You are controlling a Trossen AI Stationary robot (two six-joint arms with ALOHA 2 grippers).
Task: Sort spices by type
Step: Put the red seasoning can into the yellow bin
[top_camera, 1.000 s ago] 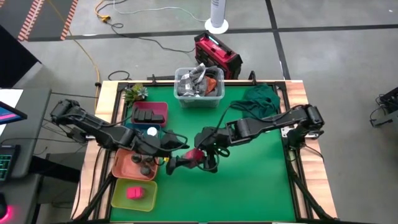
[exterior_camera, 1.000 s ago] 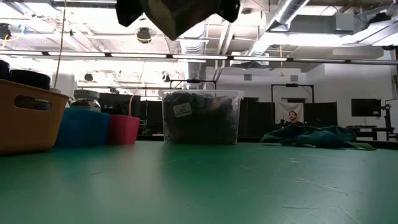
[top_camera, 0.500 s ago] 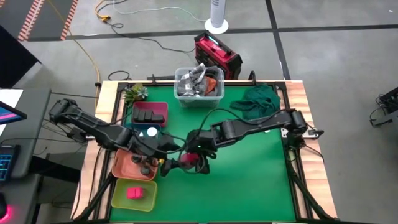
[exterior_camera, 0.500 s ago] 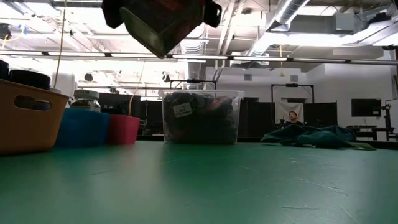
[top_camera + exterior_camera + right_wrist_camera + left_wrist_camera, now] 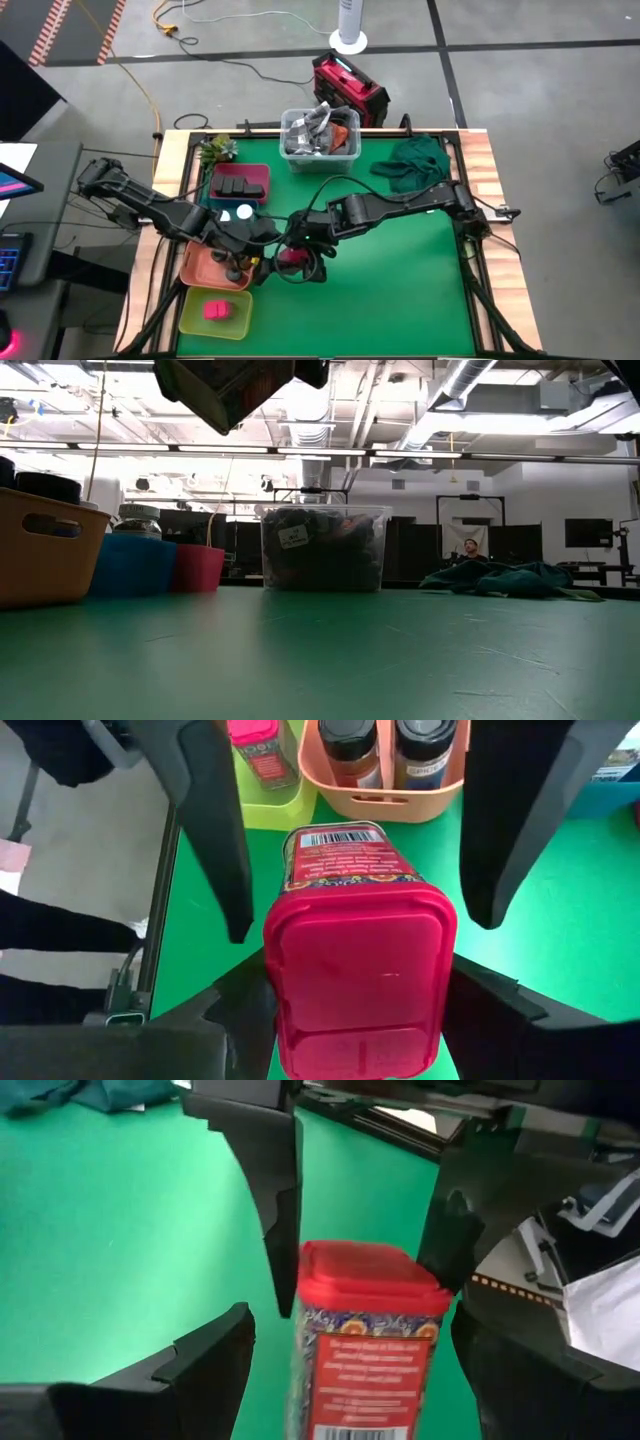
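Red-lidded box point(image 5: 358, 952) sits clamped in our right gripper point(image 5: 296, 262), held lid-first above the green mat point(image 5: 400, 290) just beside the orange tray point(image 5: 200, 268), which we read as a handover so the left arm can reach the yellow-green tray point(image 5: 190, 318) where another pink-red box point(image 5: 214, 310) already lies. Our left gripper point(image 5: 345, 1345) faces it with fingers spread wide on either side of the box, not yet touching. Both arms stretch inward, wrists meeting over the mat's left-centre.

Clear plastic bin point(image 5: 320, 140) beside crumpled green cloth point(image 5: 412, 160); red case point(image 5: 349, 88) behind the table.
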